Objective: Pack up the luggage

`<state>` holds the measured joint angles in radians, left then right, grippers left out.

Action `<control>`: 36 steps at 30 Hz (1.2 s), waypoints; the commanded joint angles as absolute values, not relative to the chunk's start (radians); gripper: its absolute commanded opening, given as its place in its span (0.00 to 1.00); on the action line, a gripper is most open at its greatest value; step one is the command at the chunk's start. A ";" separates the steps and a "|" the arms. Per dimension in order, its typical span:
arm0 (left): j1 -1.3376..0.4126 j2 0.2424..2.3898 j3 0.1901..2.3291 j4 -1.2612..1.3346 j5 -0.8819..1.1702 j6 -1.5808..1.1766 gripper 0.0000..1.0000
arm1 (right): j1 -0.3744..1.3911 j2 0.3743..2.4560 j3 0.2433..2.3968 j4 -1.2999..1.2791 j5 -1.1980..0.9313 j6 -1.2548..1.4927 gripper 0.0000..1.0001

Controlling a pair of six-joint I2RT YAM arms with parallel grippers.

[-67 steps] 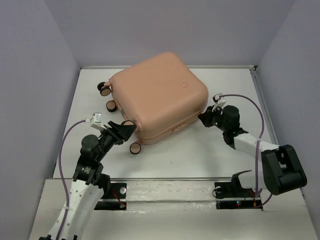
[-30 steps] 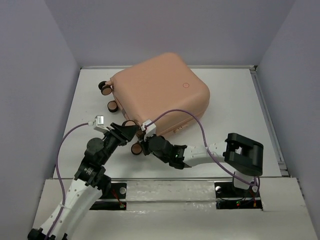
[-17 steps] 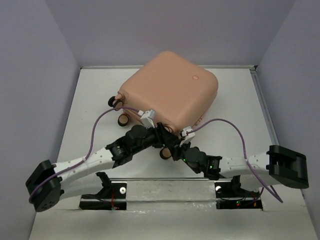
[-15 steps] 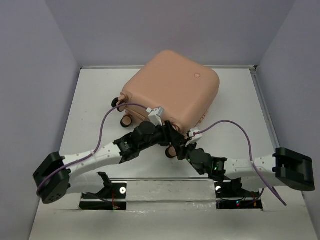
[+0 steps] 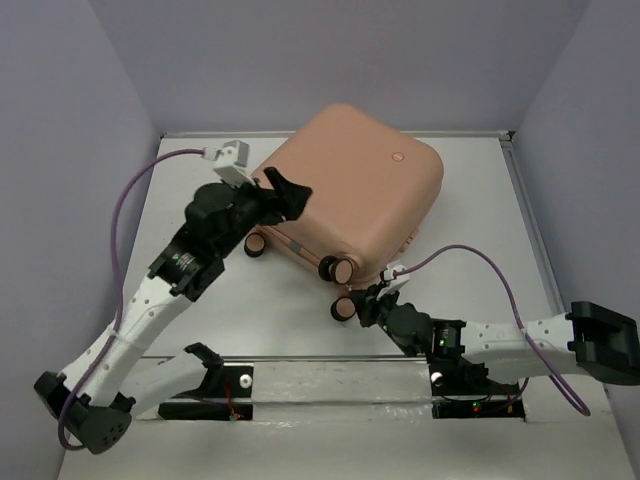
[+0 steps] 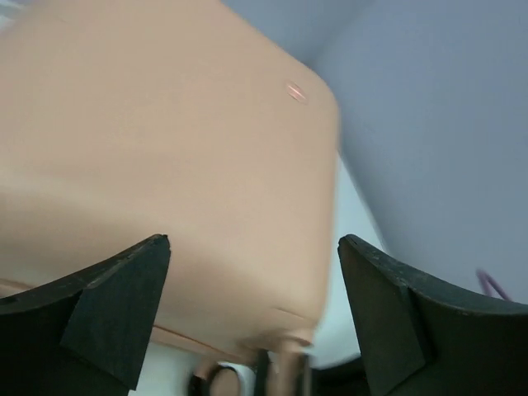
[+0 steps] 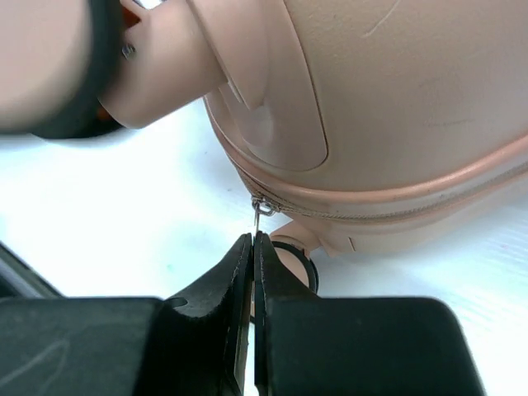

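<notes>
Luggage [image 5: 350, 200]: peach-pink hard shell, rounded corners, zipped shut, lying flat with a broad face up. Small round mark [image 5: 398, 155] toward its far right corner. It sits centre-far on the white tabletop [image 5: 480, 215], turned at an angle. Peach-capped wheels [image 5: 335, 268] stick out along its near left edge; one is lower down at the near corner.

Zip seam [image 7: 396, 202] runs round the shell's side. A small metal zipper pull [image 7: 259, 213] hangs from it by the wheel housing.

Left pincer [image 5: 288, 196] is at the luggage's left corner, above the shell, fingers [image 6: 115, 305] spread wide and holding nothing. Its wrist view shows mostly shell between them.

Right pincer [image 7: 254, 239] is above the tabletop at the near corner, just beside the lowest wheel. Its fingers are pressed together, tips right under the zipper pull. Can't tell if the pull is pinched or only touched.

Purple cables [image 5: 150, 175] loop off both wrists. The right arm lies low along the near edge.

Lilac walls [image 5: 60, 150] box in the left, far and right sides. The luggage's far corner is close to the far wall. There is bare tabletop to the right of the luggage up to the right edge, and a strip at near left under the left arm.
</notes>
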<state>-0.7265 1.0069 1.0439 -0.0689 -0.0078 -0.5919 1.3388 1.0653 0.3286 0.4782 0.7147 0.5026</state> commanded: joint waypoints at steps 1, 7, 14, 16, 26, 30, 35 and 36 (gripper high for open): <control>-0.382 0.911 1.011 -0.398 -0.098 -0.391 0.93 | 1.390 1.045 0.390 0.565 0.612 0.529 0.07; -0.169 0.949 0.913 -0.388 -0.074 -0.240 0.93 | 1.390 1.061 0.387 0.568 0.597 0.529 0.07; -0.169 1.020 0.960 -0.315 -0.022 -0.173 0.94 | 1.390 1.098 0.393 0.594 0.561 0.526 0.07; -0.169 1.048 0.977 -0.298 -0.005 -0.161 0.94 | 1.390 1.114 0.390 0.612 0.551 0.526 0.07; -0.170 1.219 1.032 -0.255 0.086 -0.103 0.92 | 1.390 1.131 0.380 0.634 0.535 0.531 0.07; -0.170 1.271 1.055 -0.233 0.091 -0.092 0.87 | 1.390 1.126 0.377 0.634 0.535 0.531 0.07; -0.170 1.308 1.071 -0.203 0.130 -0.086 0.61 | 1.390 1.127 0.379 0.627 0.535 0.532 0.07; -0.170 1.310 1.066 -0.193 0.146 -0.086 0.48 | 1.390 1.127 0.380 0.624 0.537 0.534 0.07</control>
<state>-0.1673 1.3045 1.0191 -0.2764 0.0677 -0.0963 1.3560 1.1332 0.3401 0.5400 0.6273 0.5056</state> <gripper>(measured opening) 0.755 0.074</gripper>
